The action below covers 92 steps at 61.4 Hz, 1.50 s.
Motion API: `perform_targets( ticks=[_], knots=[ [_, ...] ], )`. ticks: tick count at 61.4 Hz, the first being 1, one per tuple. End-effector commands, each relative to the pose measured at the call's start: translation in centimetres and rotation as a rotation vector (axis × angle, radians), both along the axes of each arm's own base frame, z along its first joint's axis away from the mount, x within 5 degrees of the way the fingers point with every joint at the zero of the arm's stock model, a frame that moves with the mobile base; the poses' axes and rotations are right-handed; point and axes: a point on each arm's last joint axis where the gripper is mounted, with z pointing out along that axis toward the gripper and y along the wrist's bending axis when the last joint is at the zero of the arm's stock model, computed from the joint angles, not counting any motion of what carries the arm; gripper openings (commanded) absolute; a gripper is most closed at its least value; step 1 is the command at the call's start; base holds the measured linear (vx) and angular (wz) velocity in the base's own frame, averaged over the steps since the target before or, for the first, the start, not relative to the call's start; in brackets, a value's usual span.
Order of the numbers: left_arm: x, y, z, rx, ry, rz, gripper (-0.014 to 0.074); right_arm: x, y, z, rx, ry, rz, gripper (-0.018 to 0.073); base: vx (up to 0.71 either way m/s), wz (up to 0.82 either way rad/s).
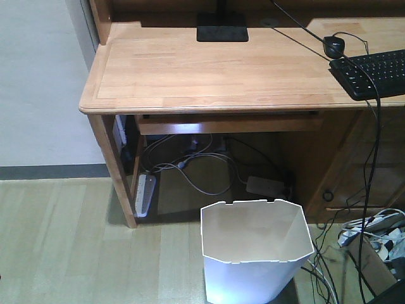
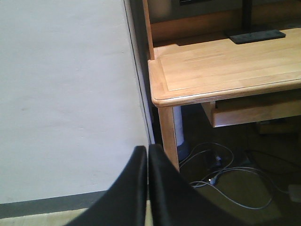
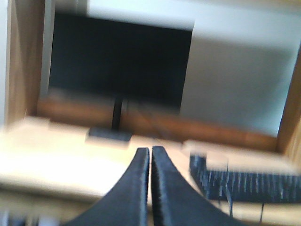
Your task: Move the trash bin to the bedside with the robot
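Observation:
The white trash bin (image 1: 256,253) stands upright on the floor in front of the desk, low and right of centre in the front view; its notched rim faces up and its inside looks empty. No bed or bedside shows in any view. My left gripper (image 2: 147,149) is shut with nothing between its fingers, held in the air facing the white wall beside the desk's left corner. My right gripper (image 3: 150,150) is also shut and empty, raised at desk height and facing the monitor in a blurred view. Neither gripper shows in the front view, and the bin shows in neither wrist view.
A light wooden desk (image 1: 190,76) carries a monitor base (image 1: 221,28), a mouse (image 1: 333,45) and a black keyboard (image 1: 373,73). Cables and power strips (image 1: 144,193) lie on the floor under it. A black cable (image 1: 375,164) hangs at the right. A box with clutter (image 1: 380,244) sits right of the bin.

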Motion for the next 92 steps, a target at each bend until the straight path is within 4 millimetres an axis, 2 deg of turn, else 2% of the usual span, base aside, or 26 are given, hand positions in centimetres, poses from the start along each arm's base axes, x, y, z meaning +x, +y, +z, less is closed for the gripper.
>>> perform_targets(
  ticks=[1,5,13,26,34,44,57,80,92],
  knots=[
    [0.1,-0.1,-0.3,-0.012,-0.053,-0.016,-0.0006,-0.1,-0.1,0.4,0.067,-0.054,0.002,-0.0011,0.00,0.00],
    [0.1,-0.1,-0.3,-0.012,-0.053,-0.016,-0.0006,0.1,-0.1,0.9,0.101,-0.014,0.007,-0.0011,0.00,0.00],
    [0.1,-0.1,-0.3,-0.012,-0.053,-0.016,-0.0006,1.0,0.0,3.7,0.100,0.035,0.010,-0.0011,0.00,0.00],
    [0.1,-0.1,-0.3,-0.012,-0.053,-0.016,-0.0006,4.4,0.6,8.6,0.090,0.271,0.029,-0.0011,0.00,0.00],
    [0.1,-0.1,-0.3,-0.012,-0.053,-0.016,-0.0006,6.2,0.9,10.1,0.085,0.428,0.043,-0.0011,0.00,0.00],
    [0.1,-0.1,-0.3,-0.012,-0.053,-0.016,-0.0006,7.7,1.1,10.0,0.087,0.512,0.044,-0.0011,0.00,0.00],
    [0.1,-0.1,-0.3,-0.012,-0.053,-0.016,-0.0006,7.6,1.4,8.7,0.111,0.659,0.062,-0.0008,0.00,0.00],
    [0.1,-0.1,-0.3,-0.012,-0.053,-0.016,-0.0006,7.7,1.2,8.9,0.103,0.634,0.048,0.0005,0.00,0.00],
    [0.1,-0.1,-0.3,-0.012,-0.053,-0.016,-0.0006,7.6,1.2,8.6,0.111,0.669,0.044,0.0083,0.00,0.00]
  ],
)
